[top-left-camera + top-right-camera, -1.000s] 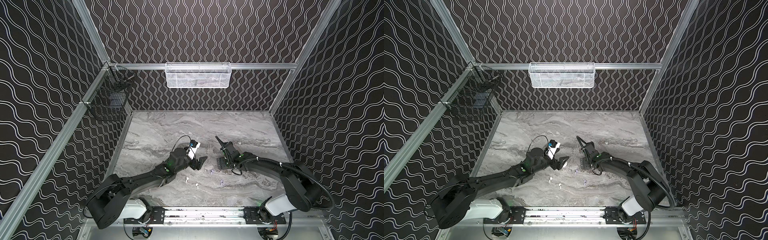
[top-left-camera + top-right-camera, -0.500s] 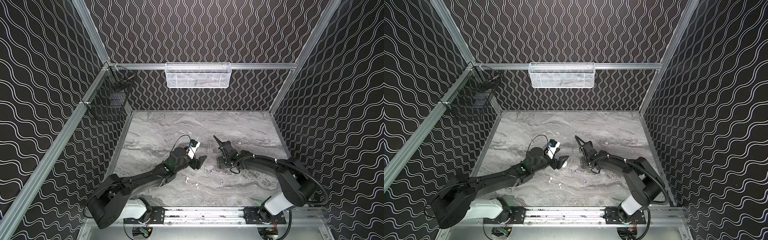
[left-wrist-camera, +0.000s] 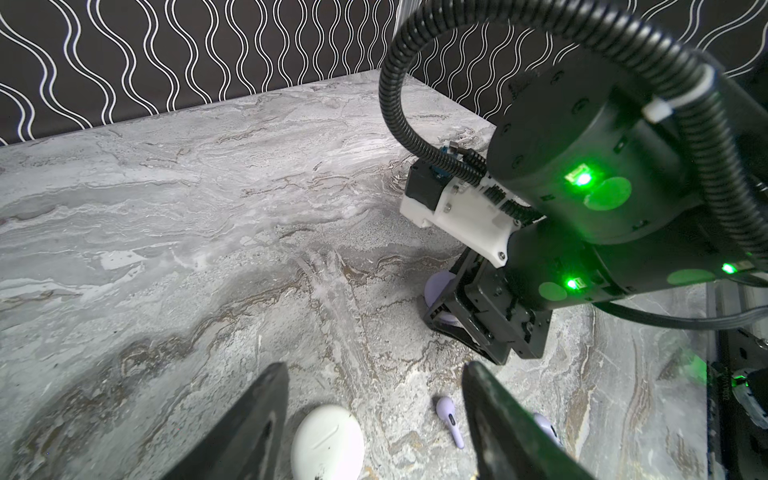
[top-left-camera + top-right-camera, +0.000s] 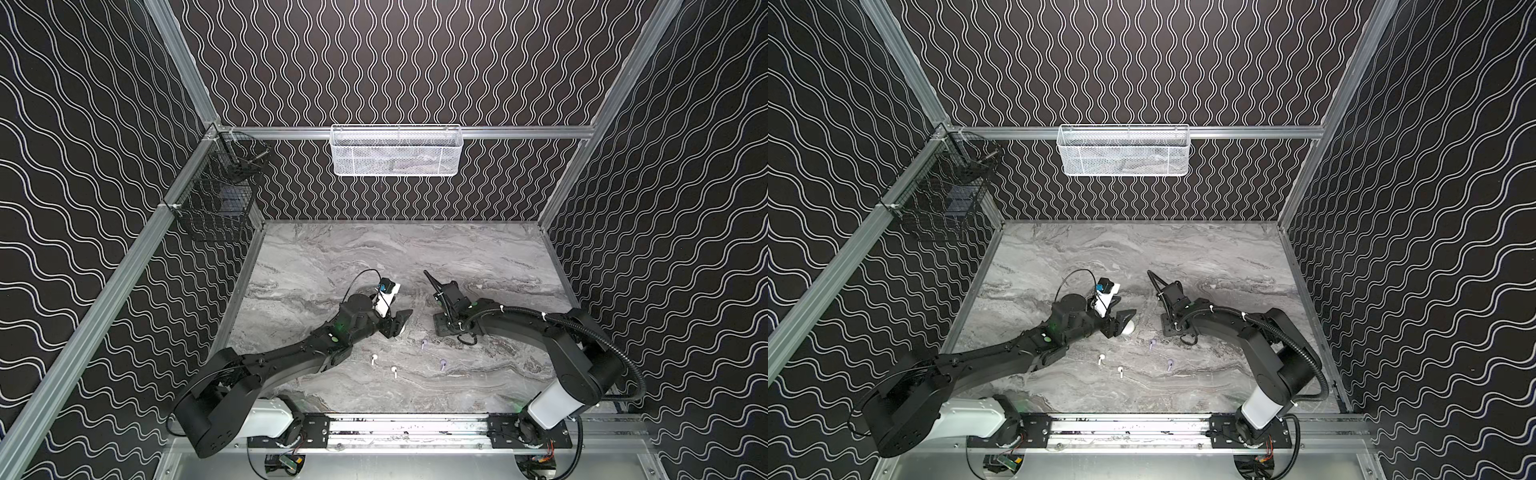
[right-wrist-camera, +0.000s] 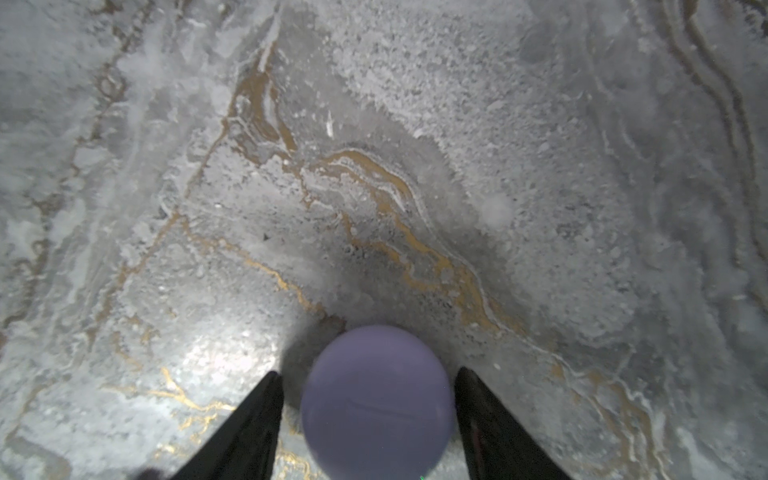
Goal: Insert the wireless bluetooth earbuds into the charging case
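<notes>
Both arms reach low over the marbled worktop (image 4: 415, 257).
The left tool (image 3: 374, 370) stands open astride the white case (image 3: 327, 442), gripping nothing. The right tool (image 5: 367, 372) brackets the lavender case (image 5: 376, 401), seemingly just clear of it. White earbuds (image 4: 373, 358) and lavender earbuds (image 4: 443, 364) lie loose nearby, towards the front.

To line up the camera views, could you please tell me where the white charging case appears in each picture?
In a top view: the white charging case peeks out between the tips of the left claw.
In a top view: almost hidden under that claw.
Left wrist view: the case sits at the bottom edge, inside the open claw.
Right wrist view: not in it.
Shared landmark: the right claw, visible in every view.
</notes>
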Tool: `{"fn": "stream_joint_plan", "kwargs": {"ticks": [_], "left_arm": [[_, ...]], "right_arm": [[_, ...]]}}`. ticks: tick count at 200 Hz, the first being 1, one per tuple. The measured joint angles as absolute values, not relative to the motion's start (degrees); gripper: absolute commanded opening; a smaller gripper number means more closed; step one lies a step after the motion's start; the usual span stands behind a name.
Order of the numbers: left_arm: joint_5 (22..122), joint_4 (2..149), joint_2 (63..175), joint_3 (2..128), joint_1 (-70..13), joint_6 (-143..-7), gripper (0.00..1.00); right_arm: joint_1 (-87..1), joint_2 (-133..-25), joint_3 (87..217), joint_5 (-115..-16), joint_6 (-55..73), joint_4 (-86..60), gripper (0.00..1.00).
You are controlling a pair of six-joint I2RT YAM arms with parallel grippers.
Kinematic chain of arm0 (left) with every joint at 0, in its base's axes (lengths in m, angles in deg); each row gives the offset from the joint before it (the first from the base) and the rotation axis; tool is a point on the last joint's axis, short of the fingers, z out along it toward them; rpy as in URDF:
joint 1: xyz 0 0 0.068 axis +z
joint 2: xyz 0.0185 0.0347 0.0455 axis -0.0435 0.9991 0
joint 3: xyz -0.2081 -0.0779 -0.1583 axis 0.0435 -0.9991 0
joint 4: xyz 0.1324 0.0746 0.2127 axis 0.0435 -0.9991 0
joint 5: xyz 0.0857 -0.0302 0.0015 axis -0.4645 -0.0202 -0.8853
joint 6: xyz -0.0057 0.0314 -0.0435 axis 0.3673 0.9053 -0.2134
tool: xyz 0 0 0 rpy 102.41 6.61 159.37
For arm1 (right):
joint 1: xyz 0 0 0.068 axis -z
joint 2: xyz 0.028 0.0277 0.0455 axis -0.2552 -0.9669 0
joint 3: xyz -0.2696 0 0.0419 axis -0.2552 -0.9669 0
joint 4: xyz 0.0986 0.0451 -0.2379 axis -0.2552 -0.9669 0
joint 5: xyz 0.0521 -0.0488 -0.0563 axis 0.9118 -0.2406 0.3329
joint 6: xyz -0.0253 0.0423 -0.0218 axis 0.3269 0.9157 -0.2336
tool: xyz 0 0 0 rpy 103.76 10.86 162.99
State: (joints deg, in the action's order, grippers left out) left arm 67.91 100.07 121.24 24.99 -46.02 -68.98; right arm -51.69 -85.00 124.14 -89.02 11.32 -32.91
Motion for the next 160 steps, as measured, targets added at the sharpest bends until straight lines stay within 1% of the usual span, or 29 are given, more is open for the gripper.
{"fn": "stream_joint_plan", "kwargs": {"ticks": [42, 101, 123, 136, 160], "left_arm": [[68.4, 100.0, 121.4, 25.1, -46.0, -69.0, 0.67], [68.9, 100.0, 120.9, 25.1, -46.0, -69.1, 0.67], [69.1, 100.0, 120.6, 25.1, -46.0, -69.2, 0.67], [69.1, 100.0, 120.3, 25.1, -46.0, -69.2, 0.67], [69.1, 100.0, 120.2, 25.1, -46.0, -69.2, 0.67]], "right_arm": [[-51.7, -84.7, 124.2, -89.2, 11.5, -33.5, 0.66], [-51.6, -85.1, 124.6, -89.4, 11.5, -33.9, 0.61], [-51.6, -85.4, 124.8, -89.4, 11.5, -34.1, 0.55], [-51.6, -85.5, 124.8, -89.4, 11.5, -34.2, 0.54], [-51.6, -85.4, 124.9, -89.4, 11.5, -34.4, 0.45]]}}
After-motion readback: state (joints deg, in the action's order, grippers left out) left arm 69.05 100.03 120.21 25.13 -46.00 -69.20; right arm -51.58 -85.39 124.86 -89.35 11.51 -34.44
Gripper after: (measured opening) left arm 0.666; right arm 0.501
